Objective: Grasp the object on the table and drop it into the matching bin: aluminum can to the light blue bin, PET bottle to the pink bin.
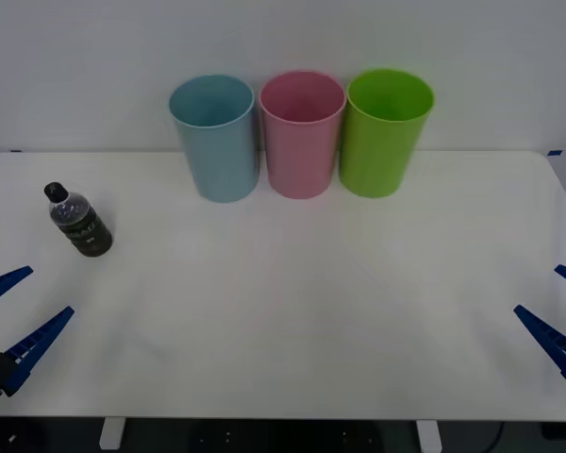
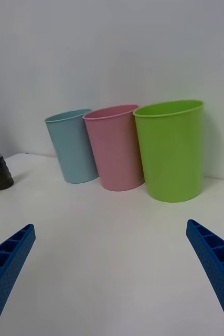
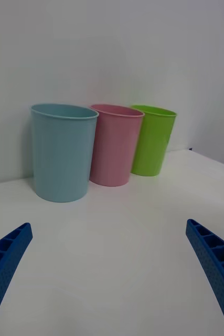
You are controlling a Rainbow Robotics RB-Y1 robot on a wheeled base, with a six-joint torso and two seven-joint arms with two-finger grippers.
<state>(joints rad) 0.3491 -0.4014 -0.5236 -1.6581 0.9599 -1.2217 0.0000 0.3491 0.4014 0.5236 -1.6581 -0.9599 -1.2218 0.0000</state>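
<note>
**The bottle stands close to the left hand**

The left hand (image 1: 19, 307) waits raised at the near left edge of the table (image 1: 292, 311). Its two blue fingers (image 1: 40, 338) are spread wide apart, and it holds nothing. The right hand (image 1: 564, 311) waits at the near right edge. Its fingers are spread wide too, and it is also empty.

The PET bottle (image 1: 79, 223) stands on the left side of the table. It is forward of the left hand and a little toward the middle. It is near that hand but not touching it. The bottle stands upright, so its long side points up, with the black cap on top. The right hand is far away from it, across the whole table. So the left hand is the nearer one, and it looks like the best one to reach out for the bottle.

At the back of the table, three bins stand in a row, side by side. The light blue bin (image 1: 214, 137) is nearest the bottle. The pink bin (image 1: 302, 132) is in the middle, and that is where the bottle should go. A lime green bin (image 1: 388, 130) is on the far right of the row.

Count them: two hands, one bottle, three bins, one of each colour. I see no can on the table.
</note>
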